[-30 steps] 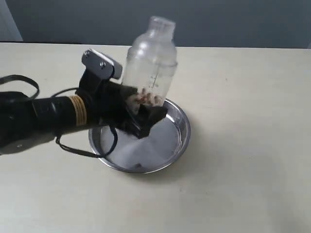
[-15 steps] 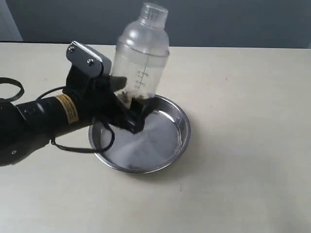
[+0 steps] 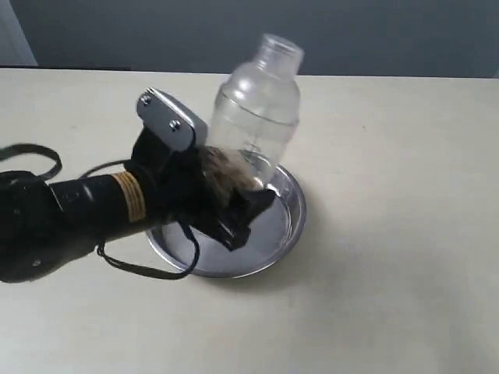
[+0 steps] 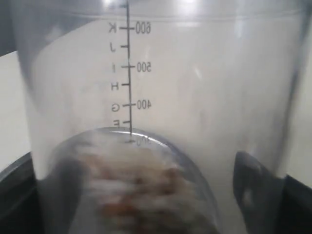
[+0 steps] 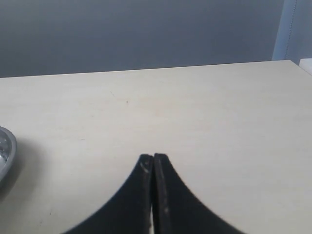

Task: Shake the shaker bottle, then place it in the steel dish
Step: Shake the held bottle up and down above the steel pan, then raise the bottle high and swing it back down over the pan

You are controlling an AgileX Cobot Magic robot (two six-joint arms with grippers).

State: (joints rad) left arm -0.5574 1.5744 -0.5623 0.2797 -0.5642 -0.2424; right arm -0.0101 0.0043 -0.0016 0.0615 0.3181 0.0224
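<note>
The clear shaker bottle hangs above the steel dish, tilted with its cap up and to the right. Blurred brown pellets lie near its base. My left gripper is shut on the bottle's lower body. In the left wrist view the shaker bottle fills the frame, its measuring marks readable and the pellets smeared; a dark finger shows at each side. The right gripper is shut and holds nothing, over bare table, and does not show in the exterior view.
The beige table spreads around the dish. A black cable loops under the left arm near the dish's left rim. A sliver of the steel dish rim shows in the right wrist view. A grey wall stands behind.
The left gripper swung the bottle left and up, then back right and lower. The cap now points further right and the pellets are smeared by motion. The dish has not moved.
</note>
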